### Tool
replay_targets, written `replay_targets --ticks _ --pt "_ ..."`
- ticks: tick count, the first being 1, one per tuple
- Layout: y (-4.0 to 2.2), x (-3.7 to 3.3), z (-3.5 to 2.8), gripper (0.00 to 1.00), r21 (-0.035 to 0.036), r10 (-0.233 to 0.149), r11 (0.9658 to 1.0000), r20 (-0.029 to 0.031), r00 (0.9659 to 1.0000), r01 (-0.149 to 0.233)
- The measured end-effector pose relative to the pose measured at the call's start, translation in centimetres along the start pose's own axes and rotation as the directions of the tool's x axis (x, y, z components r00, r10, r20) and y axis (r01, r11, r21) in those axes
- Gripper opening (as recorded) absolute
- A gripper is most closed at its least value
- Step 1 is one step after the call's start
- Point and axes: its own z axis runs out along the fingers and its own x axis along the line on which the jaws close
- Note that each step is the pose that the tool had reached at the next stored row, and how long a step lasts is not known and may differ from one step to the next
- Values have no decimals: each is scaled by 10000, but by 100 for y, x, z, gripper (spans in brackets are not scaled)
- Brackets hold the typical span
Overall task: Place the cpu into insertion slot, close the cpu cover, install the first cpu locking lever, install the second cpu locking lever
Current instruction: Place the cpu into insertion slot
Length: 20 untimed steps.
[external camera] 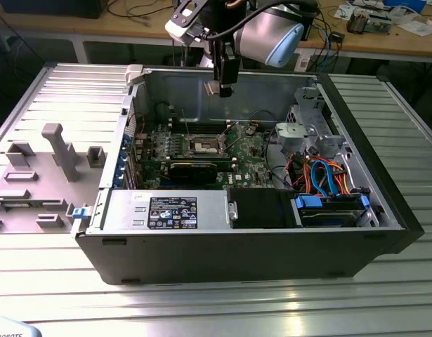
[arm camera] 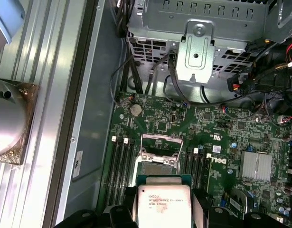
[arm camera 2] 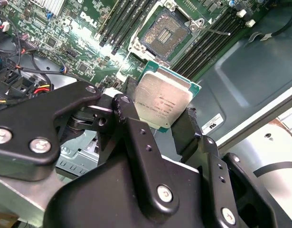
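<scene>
Clasping the lettered cpu (arm camera 2: 164,102), black claw (arm camera 2: 157,118).

Looks like a robotics lab or workshop. Has an open PC case (external camera: 237,256) lying on a ribbed metal table (external camera: 216,309) beside grey fixtures (external camera: 57,151), under a robot arm (external camera: 272,34). Shows a wooden bench (external camera: 47,24) behind, strewn with cables (external camera: 142,10) and small electronics (external camera: 370,21).

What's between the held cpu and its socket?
Nothing visible. The black fingers grip the flat silver-topped square cpu in open air above the green motherboard; the pale-rimmed square insertion slot shows its dark centre uncovered.
</scene>
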Motion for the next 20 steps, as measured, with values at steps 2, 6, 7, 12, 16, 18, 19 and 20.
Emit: replay_targets --ticks 2,6,7,12,16,18,19,20 --pt "0 0 1 54 -3 144 9999 12 9999 -144" --pt "0 0 3 54 -16 691 9976 60 9976 -691" --pt "0 0 4 54 -21 910 9959 81 9958 -909" --pt "-2 0 7 54 -41 1594 9872 141 9871 -1594" --pt "-4 0 13 54 -44 1678 9858 148 9857 -1678" --pt "-4 0 13 54 -44 1679 9858 148 9857 -1679" --pt "-4 0 13 54 -44 1679 9858 148 9857 -1678" --pt "-4 0 13 54 -44 1679 9858 148 9857 -1678"
